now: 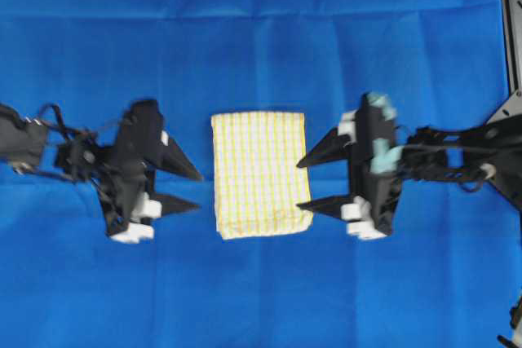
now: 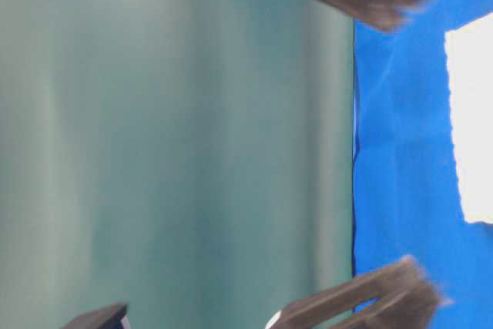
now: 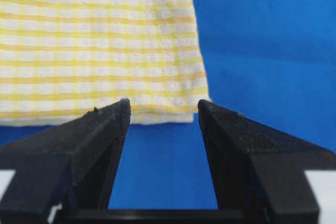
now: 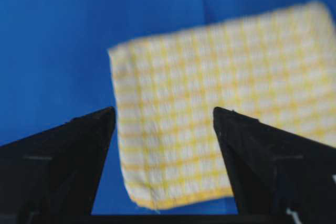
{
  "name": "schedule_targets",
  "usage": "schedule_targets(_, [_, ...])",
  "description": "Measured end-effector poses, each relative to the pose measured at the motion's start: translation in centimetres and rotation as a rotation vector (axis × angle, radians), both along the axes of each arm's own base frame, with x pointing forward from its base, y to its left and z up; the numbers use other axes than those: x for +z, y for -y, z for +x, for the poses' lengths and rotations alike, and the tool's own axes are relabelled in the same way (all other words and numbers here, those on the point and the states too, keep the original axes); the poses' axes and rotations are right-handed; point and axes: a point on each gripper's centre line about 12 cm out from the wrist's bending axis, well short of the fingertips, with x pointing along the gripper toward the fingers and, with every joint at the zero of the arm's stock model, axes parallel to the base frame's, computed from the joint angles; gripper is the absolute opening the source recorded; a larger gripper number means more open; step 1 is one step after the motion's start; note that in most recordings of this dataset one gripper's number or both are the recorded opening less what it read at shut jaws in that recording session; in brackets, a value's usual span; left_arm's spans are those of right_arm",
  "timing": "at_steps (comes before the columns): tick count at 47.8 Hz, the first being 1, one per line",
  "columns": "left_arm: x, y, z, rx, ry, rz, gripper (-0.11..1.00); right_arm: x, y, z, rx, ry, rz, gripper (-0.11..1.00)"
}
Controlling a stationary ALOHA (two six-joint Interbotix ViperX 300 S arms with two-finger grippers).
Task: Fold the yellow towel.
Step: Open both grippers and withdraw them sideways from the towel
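Yellow towel (image 1: 260,174) folded, long axis top-bottom in overhead view, btwn both arms' released fingers.

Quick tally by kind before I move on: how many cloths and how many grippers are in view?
Yellow towel: 1
Blue cloth: 1
Grippers: 2, left gripper and right gripper, both open
Total: 4

In the table-level view, frame edge crops the yellow towel (image 2: 471,125), washed white.
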Motion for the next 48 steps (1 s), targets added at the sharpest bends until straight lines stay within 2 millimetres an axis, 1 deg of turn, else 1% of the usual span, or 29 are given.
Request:
schedule_targets(5, [0.9, -0.7, -1.3, 0.002, 0.024, 0.013, 0.47, 1.9, 0.5, -1.2, 0.024, 0.058, -0.036, 0.75])
schedule_targets(12, [3.0, -1.4, -3.5, -0.022, 0.105, 0.056, 0.47, 4.2, 1.7, -3.3, 0.024, 0.138, -0.076, 0.75])
schedule_targets(20, [5.1, -2.0, -6.7, -0.041, 0.211, 0.090, 0.47, 6.0, 2.9, -5.9, 0.022, 0.203, -0.105, 0.75])
schedule_targets(27, [6.7, -2.5, -9.7, -0.036, 0.309, 0.087, 0.47, 6.8, 3.6, -8.1, 0.042, 0.221, -0.129, 0.75])
schedule_targets(32, [7.7, -2.8, -11.7, -0.035, 0.385, 0.090, 0.47, 6.7, 4.1, -9.5, 0.041, 0.221, -0.142, 0.75])
schedule_targets(35, [7.8, -3.1, -12.7, -0.034, 0.415, 0.098, 0.47, 6.6, 4.5, -10.3, 0.032, 0.228, -0.151, 0.75])
schedule_targets(41, [7.3, -3.6, -14.9, -0.023, 0.465, 0.106, 0.47, 6.0, 5.1, -12.1, 0.016, 0.247, -0.176, 0.75])
schedule_targets(48, [6.1, -4.1, -17.0, -0.005, 0.505, 0.107, 0.47, 4.9, 5.5, -13.8, -0.002, 0.259, -0.187, 0.75])
